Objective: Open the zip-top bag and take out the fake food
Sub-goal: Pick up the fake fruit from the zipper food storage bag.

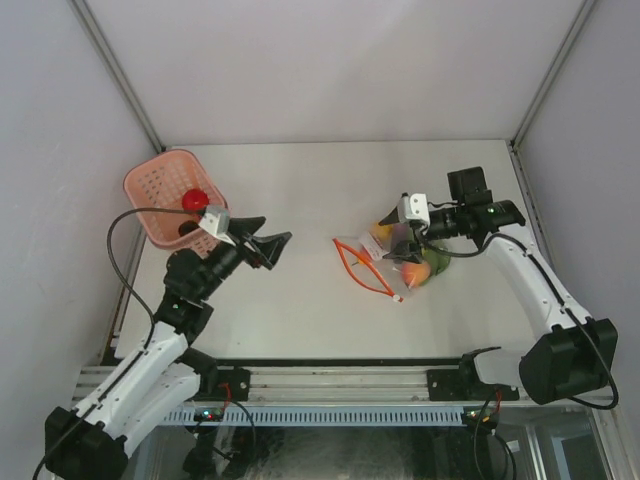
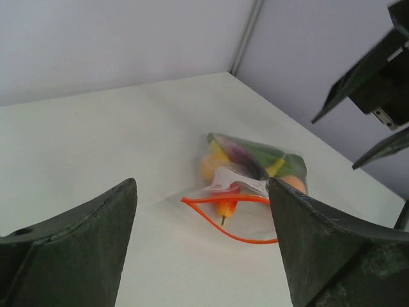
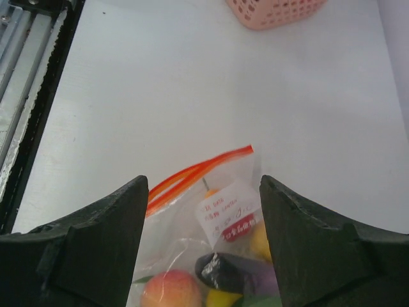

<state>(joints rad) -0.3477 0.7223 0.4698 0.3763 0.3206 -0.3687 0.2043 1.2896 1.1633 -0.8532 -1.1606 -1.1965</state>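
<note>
The clear zip-top bag lies on the table right of centre. Its red-orange zipper strip faces the left arm, and the two strips are parted into an open loop. The fake food is inside: a peach-coloured piece, a purple eggplant and yellow and green pieces. An orange piece sits at the mouth. My right gripper hovers over the bag's closed end, open, with the bag well below its fingers. My left gripper is open and empty, left of the bag and apart from it.
A pink perforated basket stands at the far left with a red round piece in it. Its lower side shows at the top of the right wrist view. Grey walls close the back and sides. A metal rail runs along the near edge.
</note>
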